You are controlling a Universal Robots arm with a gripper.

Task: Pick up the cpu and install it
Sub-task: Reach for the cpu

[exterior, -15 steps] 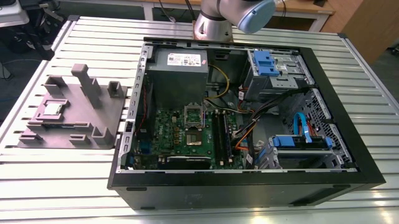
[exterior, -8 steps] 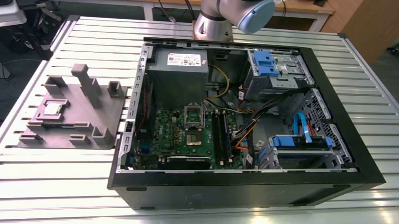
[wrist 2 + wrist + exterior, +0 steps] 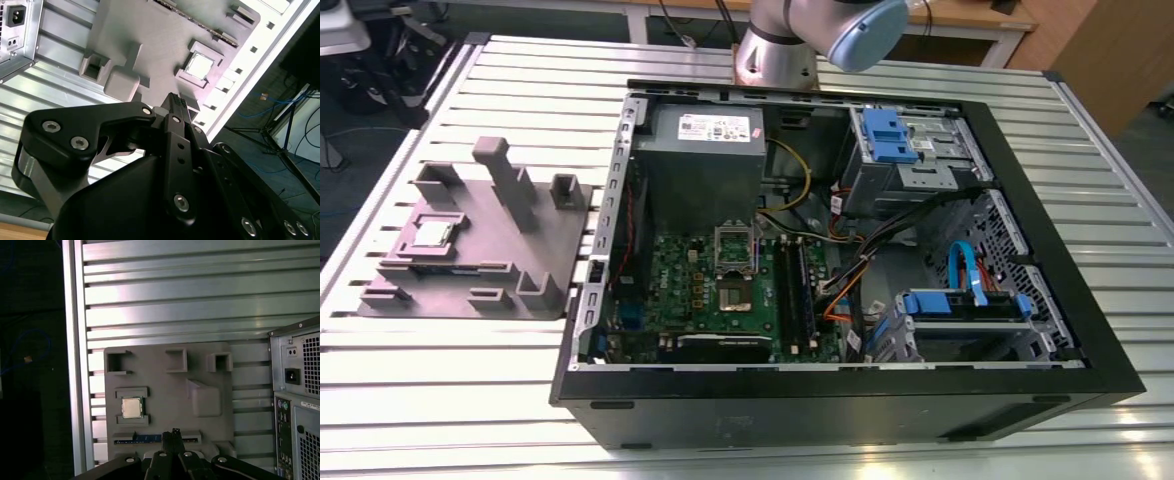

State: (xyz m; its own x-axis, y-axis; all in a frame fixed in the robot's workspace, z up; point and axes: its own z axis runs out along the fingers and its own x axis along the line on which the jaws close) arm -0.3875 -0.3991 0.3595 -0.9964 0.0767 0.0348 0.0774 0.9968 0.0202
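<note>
Pincer (image 3: pixel 173 432) fingers are pressed together with nothing between them, forming one narrow black tip in both wrist views (image 3: pixel 176 98). It hangs above the grey holder block (image 3: pixel 165 390), over the block's inner part, well clear of its surface. Just past the tip, a long dark stick (image 3: pixel 140 439) lies in a slot set in from the edge of the block. Beside the stick, the cpu (image 3: pixel 131 407) sits flat in its square recess, silvery top up, untouched and apart from the fingers; the second wrist view shows it (image 3: pixel 202 66) framed by the recess walls. Upright posts and open pockets stand around it on the block (image 3: pixel 165 45).

In the exterior view the holder block (image 3: pixel 467 250) rests on the slatted metal tabletop (image 3: pixel 520 90) near the edge on the exterior view's left, with the cpu (image 3: pixel 430 233) on the block's side towards that edge. The open computer case (image 3: pixel 854 400) lies beside it, filling the middle of the tabletop, its green motherboard (image 3: pixel 707 290) exposed. The arm (image 3: pixel 814 40) rises at the far edge.
</note>
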